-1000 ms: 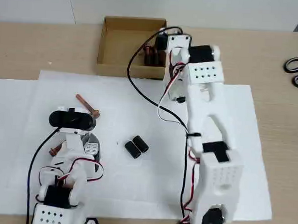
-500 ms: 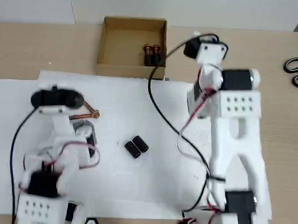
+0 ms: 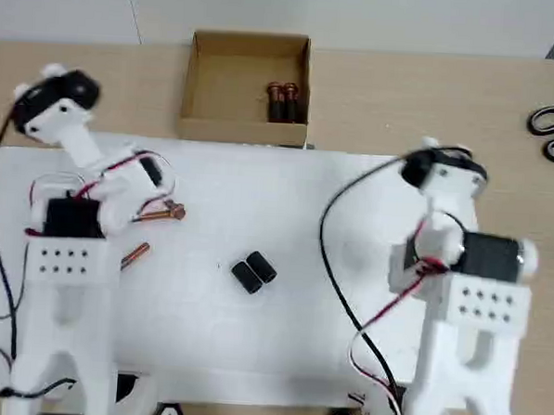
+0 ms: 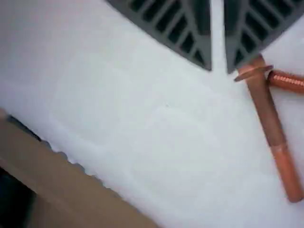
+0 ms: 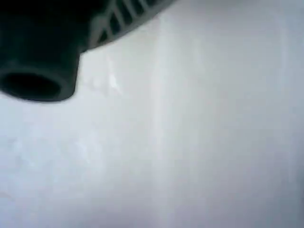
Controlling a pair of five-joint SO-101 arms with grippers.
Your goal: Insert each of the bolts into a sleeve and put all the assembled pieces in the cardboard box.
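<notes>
Step in hand: I judge it is the pick-up of a bolt by the left arm, so that the bolt can go into a sleeve.
Left gripper (image 4: 219, 66): the jaws stand nearly together with only a thin gap. They hold nothing and are low over the white paper (image 3: 279, 338).
Nearest bolt (image 4: 270, 137): it lies flat on the paper, with its head just beside the gripper tip.
Second bolt (image 4: 286, 81): its threaded end lies just beside that head.
Bolt by the arm (image 3: 135, 254): it lies on the paper beside the left arm. Whether it is one of the two above, I cannot tell.
Sleeves (image 3: 253, 272): two black ones lie side by side in the middle of the paper, apart from the bolts.
Cardboard box (image 3: 198, 82): it stands on the surface (image 3: 404, 93) beyond the paper, with two assembled pieces (image 3: 282, 103) near one wall.
Right gripper (image 5: 118, 16): it is over bare paper. Apart or together, I cannot tell.
How to do it well: open the jaws first, then close them across the shank near its middle and not at the head, so that the second bolt is not caught. Leave the threaded end free for the sleeve.
Risk: the round shank may roll away if only one jaw touches it.
</notes>
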